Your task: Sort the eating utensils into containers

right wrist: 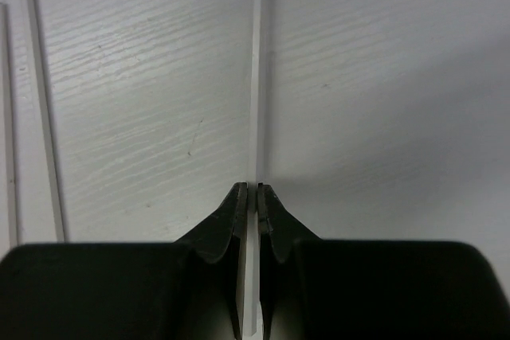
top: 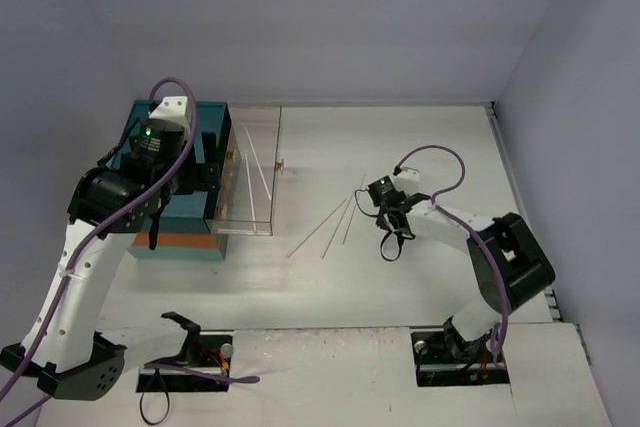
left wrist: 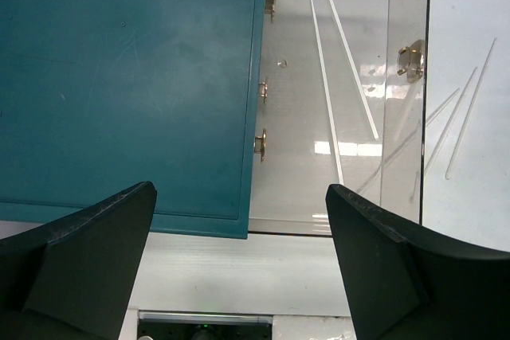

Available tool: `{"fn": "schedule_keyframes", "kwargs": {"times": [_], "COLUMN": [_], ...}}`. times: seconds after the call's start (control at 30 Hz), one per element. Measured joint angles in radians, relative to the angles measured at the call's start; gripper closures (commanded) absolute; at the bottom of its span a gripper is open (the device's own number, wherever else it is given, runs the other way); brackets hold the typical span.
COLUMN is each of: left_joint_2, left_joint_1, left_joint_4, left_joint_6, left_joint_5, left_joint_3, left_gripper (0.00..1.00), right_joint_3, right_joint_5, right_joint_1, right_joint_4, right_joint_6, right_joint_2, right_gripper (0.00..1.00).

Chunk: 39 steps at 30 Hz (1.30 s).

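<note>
White table (top: 420,147), pale grey walls (top: 300,17)

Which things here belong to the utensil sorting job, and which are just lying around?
Job: teal chest; its open clear drawer; two chopsticks inside it; loose chopsticks on the table; chopstick pinched in the right gripper.
Lying about: purple cables.

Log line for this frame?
right claw: shut on chopstick | left claw: open above chest | drawer: open, holds two chopsticks
</note>
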Motion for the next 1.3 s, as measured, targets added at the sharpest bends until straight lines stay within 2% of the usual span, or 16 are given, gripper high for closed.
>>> {"fn": "schedule_keyframes", "kwargs": {"times": [0.17,0.33,0.6,0.77,0.9,1.03,1.13,1.3], "left_joint_2": [0.012,0.027,0.035,0.032,0.027,0.018,0.010,0.008], "left_joint_1": [0.000,0.000,0.000,0.001,0.002,0.004,0.005,0.005], "left_joint_4": [0.000,0.000,0.000,0.000,0.000,0.000,0.000,0.000], "left_joint_6": [0.000,0.000,0.000,0.000,0.000,0.000,0.000,0.000], "left_joint_5": [0.001,0.001,0.001,0.000,0.000,-0.003,-0.007,-0.010], "left_joint_3": [0.000,0.001,0.021,0.023,0.023,0.023,0.023,0.023], "left_gripper": [0.14,0.14,0.14,0.14,0.14,0.14,0.14,0.14], "right_joint_3": [0.053,0.284,0.682,0.784,0.834,0.850,0.850,0.835], "right_joint_5": [-0.011,-0.063,-0.136,-0.161,-0.169,-0.161,-0.142,-0.060], "right_joint_1": [0.000,0.046,0.301,0.405,0.430,0.448,0.457,0.462], "right_joint_4": [-0.072,-0.075,-0.046,-0.002,0.000,-0.003,-0.007,-0.003], "right_joint_6": [-0.066,-0.103,-0.088,-0.057,-0.037,-0.031,-0.055,-0.120], "right_joint_2": [-0.151,-0.234,-0.110,0.025,0.137,0.209,0.215,0.164], "right_gripper": [1.00,1.00,1.00,1.00,0.75,0.59,0.52,0.49]}}
